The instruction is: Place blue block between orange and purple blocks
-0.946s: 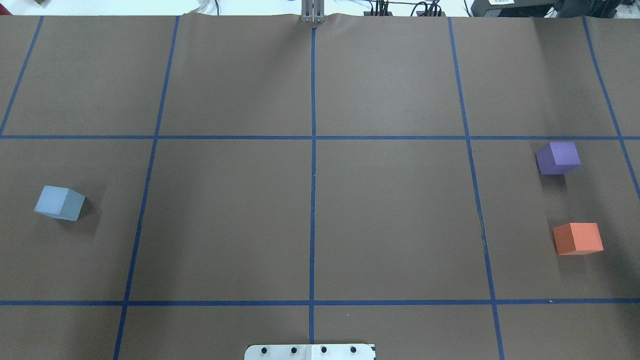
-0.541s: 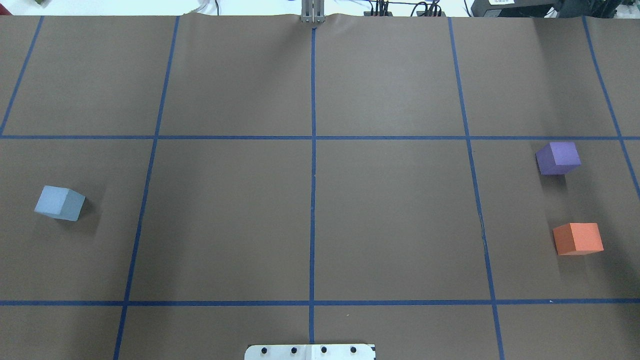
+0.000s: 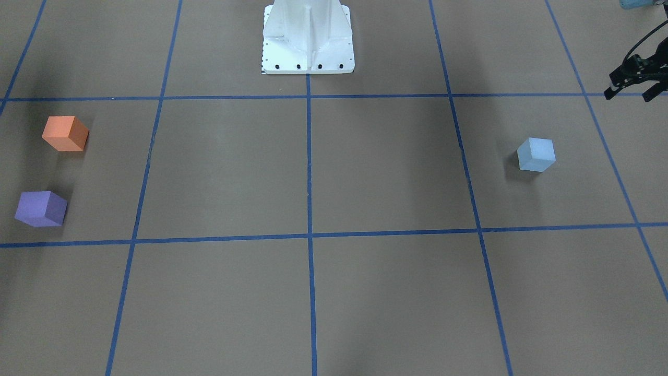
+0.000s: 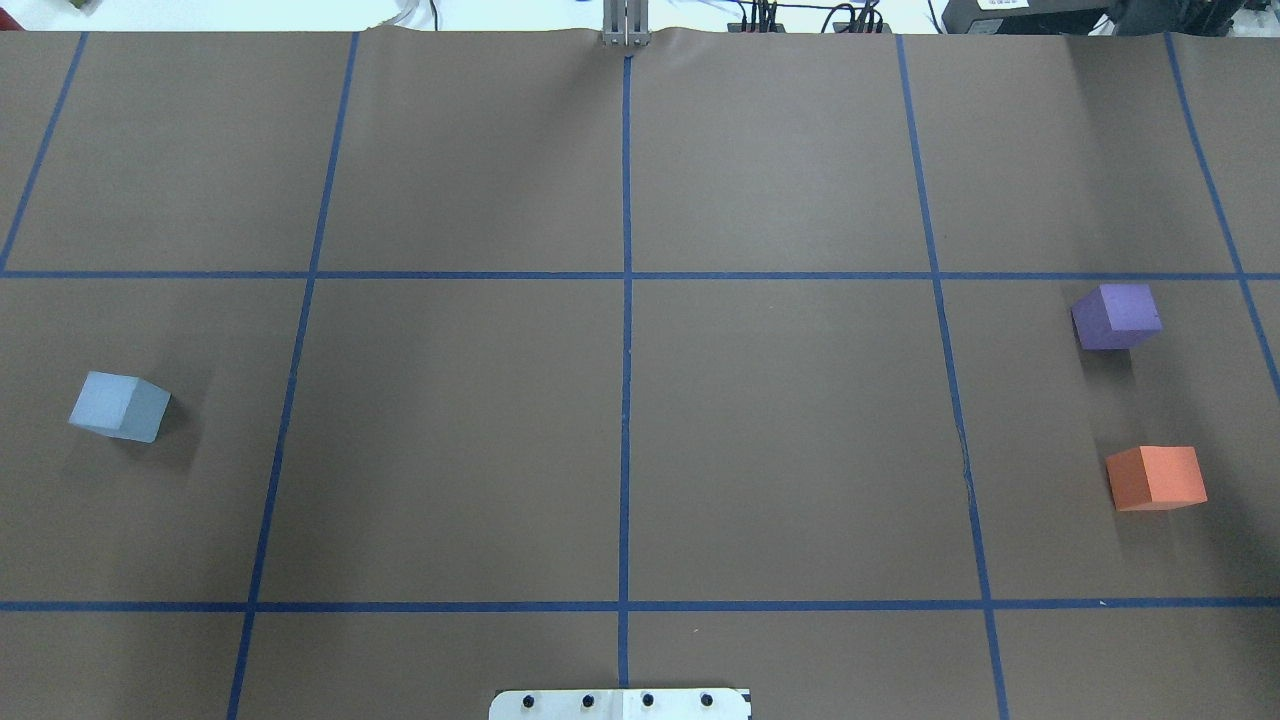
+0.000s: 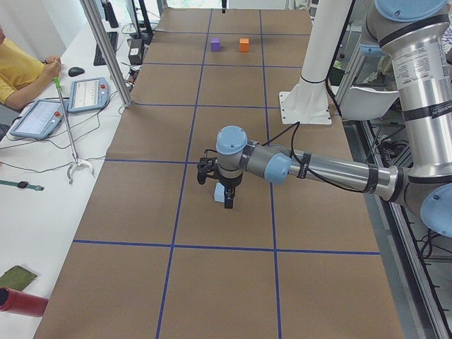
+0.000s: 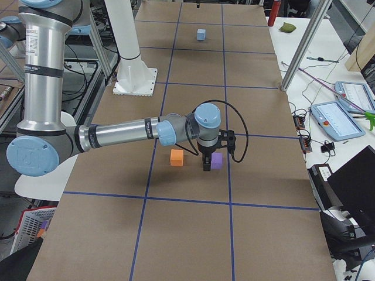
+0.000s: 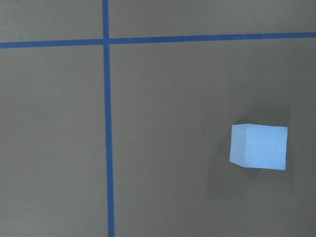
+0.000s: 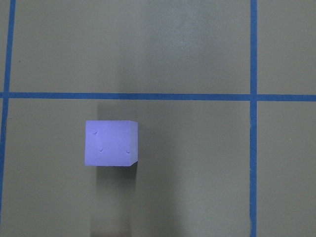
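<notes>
The blue block [image 4: 118, 406] lies at the table's left, but at the right in the front view [image 3: 536, 154] and the left wrist view [image 7: 258, 146]. The purple block [image 4: 1117, 316] and the orange block [image 4: 1156, 477] lie at the far right with a gap between them. The purple block shows in the right wrist view [image 8: 110, 143]. My left gripper [image 3: 629, 95] hangs above the table beside the blue block, fingers apart and empty. My right gripper [image 6: 206, 163] hovers by the purple block [image 6: 217, 160]; it is open. Neither gripper shows in the overhead view.
The white robot base [image 3: 308, 36] stands at the table's near middle edge. Blue tape lines [image 4: 626, 350] divide the brown table into squares. A side bench with tablets [image 5: 39, 116] and a seated person runs along the far edge.
</notes>
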You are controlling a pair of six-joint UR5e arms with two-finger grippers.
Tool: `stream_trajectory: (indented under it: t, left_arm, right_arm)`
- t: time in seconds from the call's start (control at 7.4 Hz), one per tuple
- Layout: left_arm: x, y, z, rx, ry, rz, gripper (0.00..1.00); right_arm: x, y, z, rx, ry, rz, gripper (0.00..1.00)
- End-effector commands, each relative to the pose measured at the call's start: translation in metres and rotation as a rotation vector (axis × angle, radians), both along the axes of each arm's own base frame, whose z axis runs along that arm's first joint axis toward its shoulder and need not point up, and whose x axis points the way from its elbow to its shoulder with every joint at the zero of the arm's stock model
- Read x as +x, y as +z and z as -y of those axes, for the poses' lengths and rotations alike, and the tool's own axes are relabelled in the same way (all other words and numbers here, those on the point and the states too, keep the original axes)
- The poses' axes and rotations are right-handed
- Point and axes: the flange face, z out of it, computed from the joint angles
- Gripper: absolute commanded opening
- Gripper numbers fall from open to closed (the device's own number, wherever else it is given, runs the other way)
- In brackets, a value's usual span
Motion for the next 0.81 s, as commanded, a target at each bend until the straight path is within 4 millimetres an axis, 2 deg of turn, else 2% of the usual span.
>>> stream_trajectory:
  t: [0.0,0.14,0.27,0.41,0.54,0.68]
  left_arm:
    - [0.052,-0.007,0.021,0.027,0.040,0.026,1.00]
    - [0.090,-0.016,0.030,-0.007,0.043,0.032,1.00]
    - [0.129,-0.018,0.024,0.033,0.070,0.102,1.00]
    - [0.146,-0.015,0.018,0.045,0.096,0.120,1.00]
    - [0.152,0.001,0.019,0.021,0.106,0.136,1.00]
    - [0.167,0.017,0.036,-0.003,0.100,0.144,1.00]
  right_arm:
    - [-0.001,0.000,-0.001,-0.002,-0.003,0.006,1.00]
    - [-0.001,0.001,-0.001,-0.003,-0.004,0.007,1.00]
    - [-0.001,0.001,-0.002,-0.006,-0.005,0.011,1.00]
    - [-0.001,0.001,-0.002,-0.006,-0.005,0.011,1.00]
    - [-0.001,0.001,-0.002,-0.006,-0.005,0.011,1.00]
    - [-0.009,0.002,-0.003,-0.010,-0.021,0.011,1.00]
